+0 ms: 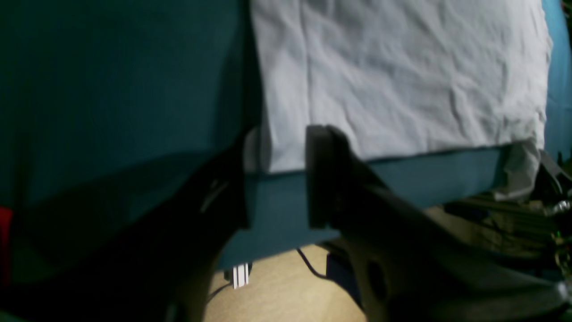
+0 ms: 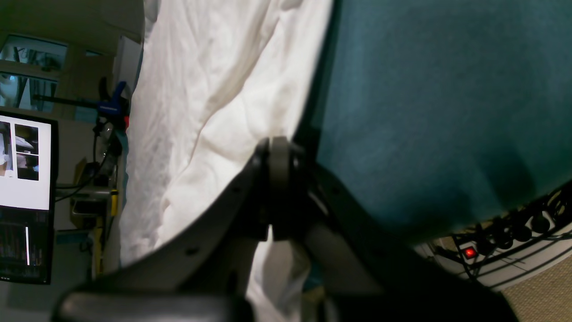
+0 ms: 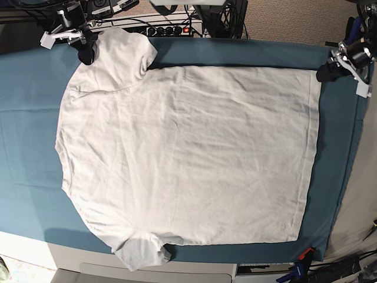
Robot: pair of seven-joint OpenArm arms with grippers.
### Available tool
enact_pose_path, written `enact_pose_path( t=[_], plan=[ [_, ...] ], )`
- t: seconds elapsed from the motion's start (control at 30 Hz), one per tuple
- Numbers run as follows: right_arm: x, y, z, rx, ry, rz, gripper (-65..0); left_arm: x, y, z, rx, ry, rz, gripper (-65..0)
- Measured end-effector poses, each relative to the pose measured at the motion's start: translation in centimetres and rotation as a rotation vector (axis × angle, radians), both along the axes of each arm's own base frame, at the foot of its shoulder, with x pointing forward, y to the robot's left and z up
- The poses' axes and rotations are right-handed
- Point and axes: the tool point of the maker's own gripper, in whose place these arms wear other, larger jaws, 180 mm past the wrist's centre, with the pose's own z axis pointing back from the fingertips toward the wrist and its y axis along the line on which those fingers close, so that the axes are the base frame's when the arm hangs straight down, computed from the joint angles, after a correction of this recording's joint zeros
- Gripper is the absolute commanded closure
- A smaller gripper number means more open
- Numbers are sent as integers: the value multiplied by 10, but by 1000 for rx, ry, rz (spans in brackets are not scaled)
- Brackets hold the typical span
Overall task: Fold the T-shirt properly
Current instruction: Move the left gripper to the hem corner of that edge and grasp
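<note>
**T-shirt spread flat on the teal cloth, one sleeve pinched**

T-shirt — plain white, short-sleeved, no print — lies opened out across the teal cloth that covers the table. In the base view its shoulders sit at the picture's left and its straight hem runs down the right side. The fabric is soft and finely creased all over, with a stitched band along the hem. One sleeve reaches toward the top left corner, the other hangs over the table's near edge at the bottom.

The right gripper is at the top left sleeve; the right wrist view shows its jaws pressed together on white fabric, which bunches up and drapes below them.

The left gripper sits at the hem's far corner. In the left wrist view its fingers stand apart — they straddle the corner of the shirt at the table edge, not yet closed on it.
</note>
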Motion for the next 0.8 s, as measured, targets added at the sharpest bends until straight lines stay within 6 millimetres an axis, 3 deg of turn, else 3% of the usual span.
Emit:
enact_pose_path(
  t=[0.43, 0.57, 0.7, 0.8],
  plan=[
    [0, 0, 0, 0, 0, 0, 0, 0, -4, -5, 13, 15, -18, -186],
    [0, 0, 0, 0, 0, -1, 0, -5, -20, -14, -14, 34, -42, -186],
    [0, 0, 0, 0, 0, -1, 0, -10, -51, -17, -81, 33, -112, -186],
    [0, 0, 0, 0, 0, 0, 0, -12, -58, -17, -102, 27, -129, -186]
  ],
)
